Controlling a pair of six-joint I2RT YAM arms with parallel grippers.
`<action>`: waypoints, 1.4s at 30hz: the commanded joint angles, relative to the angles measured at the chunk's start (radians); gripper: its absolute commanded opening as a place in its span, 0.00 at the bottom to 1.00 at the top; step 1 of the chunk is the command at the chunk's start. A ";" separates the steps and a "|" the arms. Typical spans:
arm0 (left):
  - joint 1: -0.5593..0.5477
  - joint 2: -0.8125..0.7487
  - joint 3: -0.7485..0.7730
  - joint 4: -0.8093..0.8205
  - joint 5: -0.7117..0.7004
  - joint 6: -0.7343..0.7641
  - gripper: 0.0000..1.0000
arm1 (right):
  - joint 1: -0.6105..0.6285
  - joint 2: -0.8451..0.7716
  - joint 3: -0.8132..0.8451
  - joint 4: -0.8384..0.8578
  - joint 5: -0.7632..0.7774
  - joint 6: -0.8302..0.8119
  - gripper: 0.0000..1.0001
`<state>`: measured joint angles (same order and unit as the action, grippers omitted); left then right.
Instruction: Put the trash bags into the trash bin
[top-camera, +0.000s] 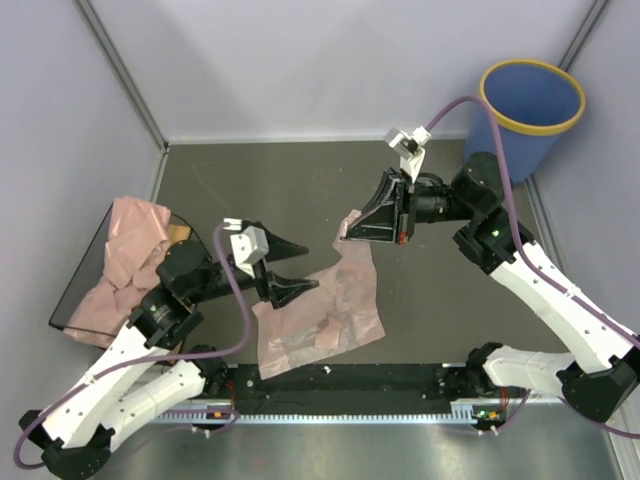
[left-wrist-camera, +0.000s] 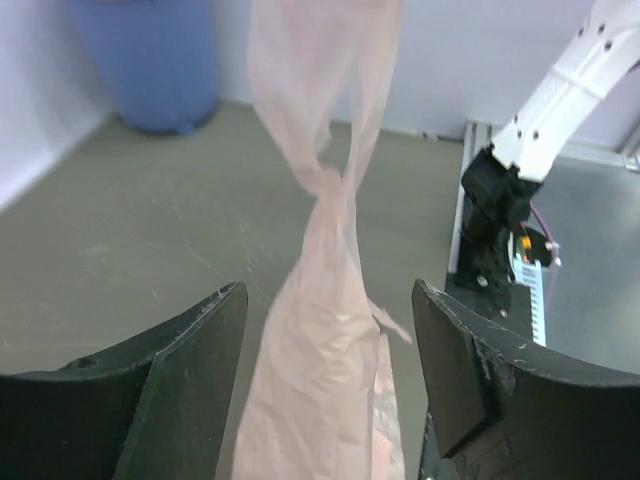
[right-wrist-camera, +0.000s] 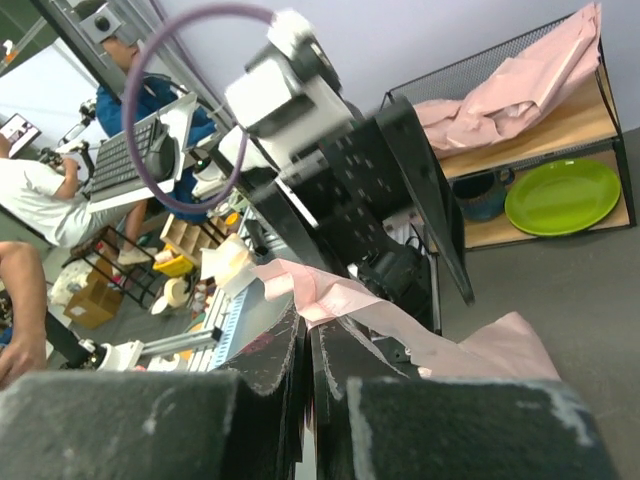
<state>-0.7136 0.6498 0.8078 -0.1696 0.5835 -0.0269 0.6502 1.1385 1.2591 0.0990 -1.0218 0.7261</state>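
A trash bag (top-camera: 320, 310) (twisted midway) is pinched at its edge by the right gripper (top-camera: 346, 230); the left gripper (top-camera: 311, 266) is held wide.

Robotics lab, seated staff (right-wrist-camera: 40, 205), keyboard (right-wrist-camera: 125, 160), enclosure walls (top-camera: 350, 60)

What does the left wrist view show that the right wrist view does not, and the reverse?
Left wrist only: the round blue plastic trash bin by the wall. Right wrist only: a black wire shelf holding more pale pink plastic bags and a green plate. Both: the thin pale pink plastic trash bag; the right jaws are shut on it, the left jaws stand open around it.
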 joint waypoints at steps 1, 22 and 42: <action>0.005 0.008 0.099 0.073 -0.030 -0.022 0.74 | -0.007 -0.017 0.036 -0.036 -0.041 -0.059 0.00; -0.006 0.261 0.146 0.395 0.045 -0.241 0.70 | 0.005 -0.034 0.023 -0.001 -0.020 -0.060 0.00; -0.052 0.341 0.131 0.374 0.082 -0.254 0.72 | 0.005 -0.049 -0.001 0.033 -0.015 -0.053 0.00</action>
<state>-0.7486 1.0000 0.9318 0.1787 0.6350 -0.2897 0.6521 1.1187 1.2564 0.0895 -1.0416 0.6834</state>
